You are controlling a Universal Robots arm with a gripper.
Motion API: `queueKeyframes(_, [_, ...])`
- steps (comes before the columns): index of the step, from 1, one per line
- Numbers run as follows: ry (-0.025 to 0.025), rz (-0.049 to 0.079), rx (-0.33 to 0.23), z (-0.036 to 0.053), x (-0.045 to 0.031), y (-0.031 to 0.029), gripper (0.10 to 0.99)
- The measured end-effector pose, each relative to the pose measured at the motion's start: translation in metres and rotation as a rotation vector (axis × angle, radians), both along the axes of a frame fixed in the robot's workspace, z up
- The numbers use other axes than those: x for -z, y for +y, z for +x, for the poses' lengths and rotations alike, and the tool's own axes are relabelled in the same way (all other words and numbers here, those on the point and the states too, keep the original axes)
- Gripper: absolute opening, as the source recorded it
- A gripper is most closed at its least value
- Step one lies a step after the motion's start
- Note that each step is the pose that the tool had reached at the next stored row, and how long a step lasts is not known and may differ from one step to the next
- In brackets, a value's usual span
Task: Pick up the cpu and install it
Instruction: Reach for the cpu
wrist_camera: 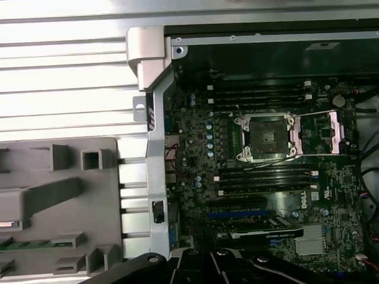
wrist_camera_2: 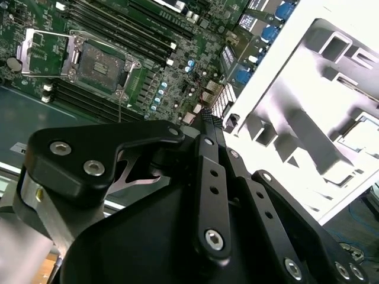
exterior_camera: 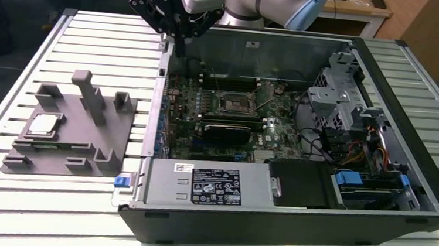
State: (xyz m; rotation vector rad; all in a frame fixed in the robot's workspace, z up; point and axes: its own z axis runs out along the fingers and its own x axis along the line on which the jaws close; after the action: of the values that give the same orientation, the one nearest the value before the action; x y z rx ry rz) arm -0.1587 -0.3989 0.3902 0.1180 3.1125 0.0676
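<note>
cpu [exterior_camera: 43, 124] silver-side up in gray holder [exterior_camera: 77, 134], gripper [exterior_camera: 180, 49] well apart, seemingly closed

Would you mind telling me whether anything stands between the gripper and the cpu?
Nothing visible does: the cpu lies uncovered on the gray fixture, and the gripper hovers above the case wall beside it.

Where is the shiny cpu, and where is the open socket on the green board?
cpu [exterior_camera: 43, 124]: exterior view, middle of its silver top.
socket [wrist_camera: 264, 136]: first wrist view, dark centre inside its metal frame.
</note>
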Motion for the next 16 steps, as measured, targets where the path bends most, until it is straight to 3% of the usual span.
queueKeyframes(16, [0.0,0.0,0.0,-0.0069,0.0007,0.0,0.106])
